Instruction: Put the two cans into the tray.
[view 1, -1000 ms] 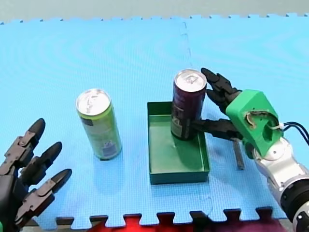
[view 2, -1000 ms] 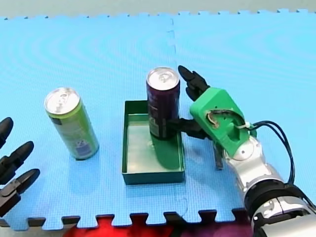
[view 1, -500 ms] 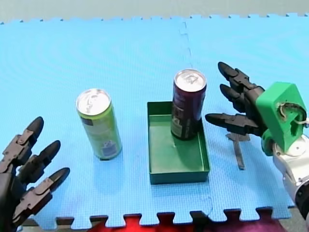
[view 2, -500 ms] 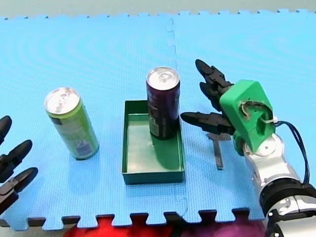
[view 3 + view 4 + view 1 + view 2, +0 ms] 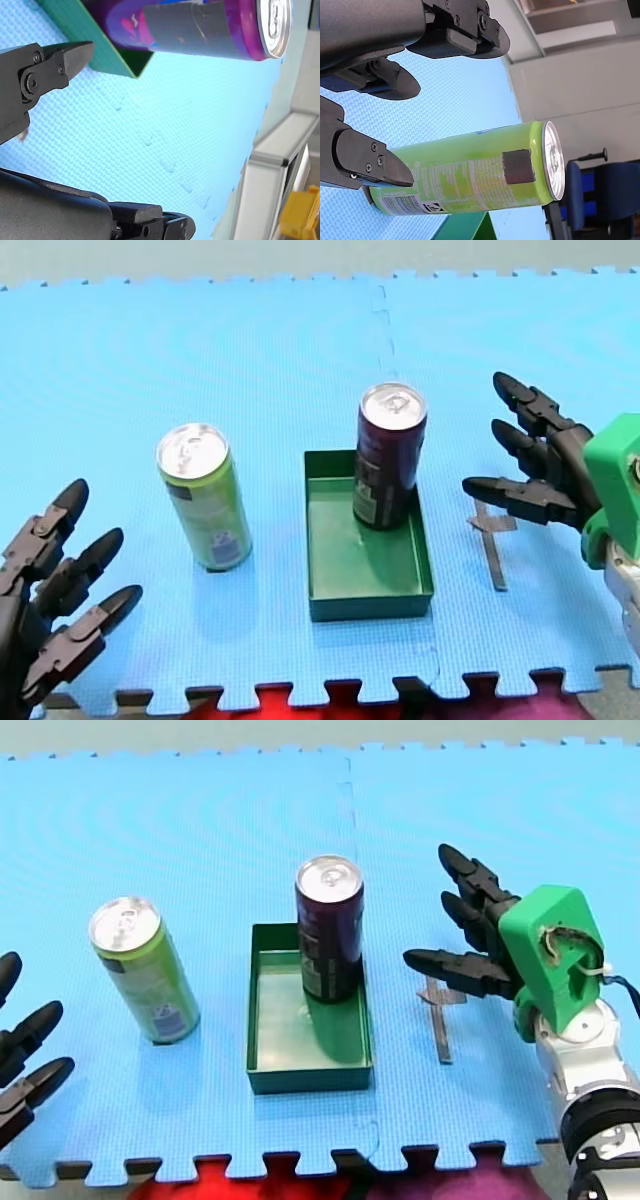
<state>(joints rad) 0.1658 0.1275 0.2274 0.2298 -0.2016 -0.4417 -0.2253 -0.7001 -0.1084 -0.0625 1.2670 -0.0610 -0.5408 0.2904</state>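
A purple can (image 5: 388, 465) stands upright in the far part of the green tray (image 5: 368, 580). A green can (image 5: 205, 500) stands upright on the blue mat to the tray's left. My right hand (image 5: 490, 445) is to the right of the tray, apart from the purple can and holding nothing. My left hand (image 5: 100, 540) is at the near left corner, short of the green can, also holding nothing. The first wrist view shows the purple can (image 5: 200, 27) and a corner of the tray (image 5: 95, 35). The green can (image 5: 470, 175) appears beyond black fingers in the second wrist view.
A cross of grey tape lies on the blue foam mat (image 5: 250, 360) just right of the tray, below my right hand. The mat's jigsaw front edge runs along the near side, with a red surface beyond it.
My right hand has let go of the purple can and drawn away to the right. The can stays standing in the tray. The left hand has barely moved.
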